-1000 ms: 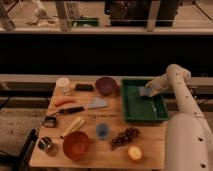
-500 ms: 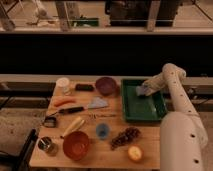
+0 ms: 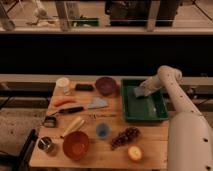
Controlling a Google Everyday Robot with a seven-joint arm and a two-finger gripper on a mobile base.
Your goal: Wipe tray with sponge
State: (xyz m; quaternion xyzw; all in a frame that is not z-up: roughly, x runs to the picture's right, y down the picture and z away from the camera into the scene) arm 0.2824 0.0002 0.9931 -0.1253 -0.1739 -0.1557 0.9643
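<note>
One tool (image 3: 143, 91), its jaws shut, rests at the sponge (image 3: 138, 92) in the far-left corner of the tray (image 3: 146, 118) on the counter (image 3: 100, 156), with most bare tray floor lying nearward and rightward.

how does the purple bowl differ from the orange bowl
The purple bowl is dark purple, the orange bowl orange-red. The purple bowl sits at the table's far edge beside the tray; the orange bowl sits near the front edge. Both are round and upright. The gripper is inside the tray's far end, at the sponge.
</note>
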